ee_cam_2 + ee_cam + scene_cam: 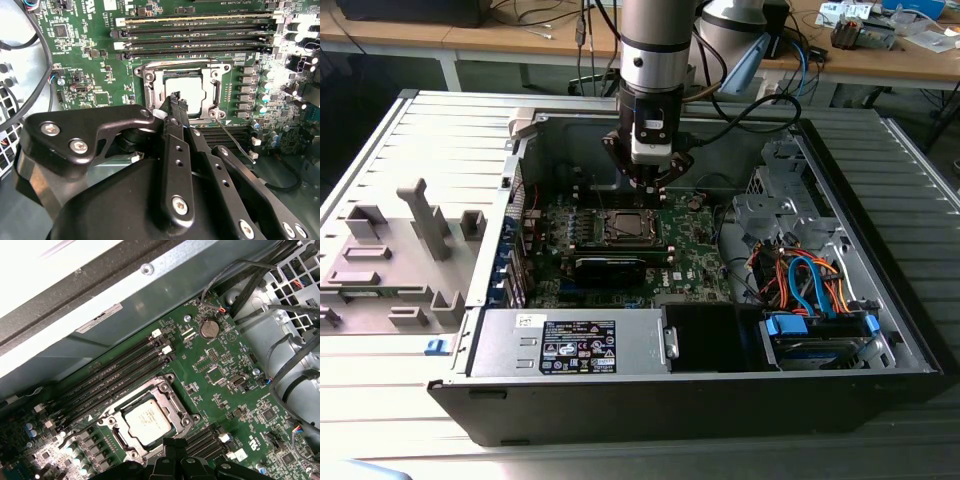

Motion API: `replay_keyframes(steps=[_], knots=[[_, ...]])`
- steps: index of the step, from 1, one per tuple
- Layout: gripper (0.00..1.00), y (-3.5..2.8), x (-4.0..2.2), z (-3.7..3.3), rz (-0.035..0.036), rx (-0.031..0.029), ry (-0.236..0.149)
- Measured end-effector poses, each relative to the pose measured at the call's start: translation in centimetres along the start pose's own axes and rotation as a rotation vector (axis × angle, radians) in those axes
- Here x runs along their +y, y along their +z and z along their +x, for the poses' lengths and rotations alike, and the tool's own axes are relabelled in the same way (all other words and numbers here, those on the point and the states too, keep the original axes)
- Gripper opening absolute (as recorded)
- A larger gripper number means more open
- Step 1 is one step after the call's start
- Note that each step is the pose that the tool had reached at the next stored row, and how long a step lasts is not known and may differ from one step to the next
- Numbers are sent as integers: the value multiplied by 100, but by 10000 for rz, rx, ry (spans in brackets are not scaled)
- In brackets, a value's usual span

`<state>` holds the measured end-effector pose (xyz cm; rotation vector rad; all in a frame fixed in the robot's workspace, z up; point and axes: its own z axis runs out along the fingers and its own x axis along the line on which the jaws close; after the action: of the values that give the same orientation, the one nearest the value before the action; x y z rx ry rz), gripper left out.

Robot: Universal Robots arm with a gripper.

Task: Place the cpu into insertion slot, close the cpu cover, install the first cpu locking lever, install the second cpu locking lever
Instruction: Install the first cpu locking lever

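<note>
Slot [182, 95] edge hidden behind gripper [176, 98], jaws pressed together, tips just over cover [150, 85], cpu [148, 419] sat inside slot.

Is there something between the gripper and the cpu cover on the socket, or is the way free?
Nothing visible stands between them. In the second wrist view the gripper is directly at the cpu cover, which lies closed over the cpu. One thin locking lever sticks out beside the socket, not in the path.
</note>
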<state>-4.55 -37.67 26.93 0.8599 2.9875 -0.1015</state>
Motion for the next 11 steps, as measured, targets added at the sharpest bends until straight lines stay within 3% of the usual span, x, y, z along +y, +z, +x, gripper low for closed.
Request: replay_keyframes(steps=[11], knots=[[11,0,0,0,-4,-4,-74]])
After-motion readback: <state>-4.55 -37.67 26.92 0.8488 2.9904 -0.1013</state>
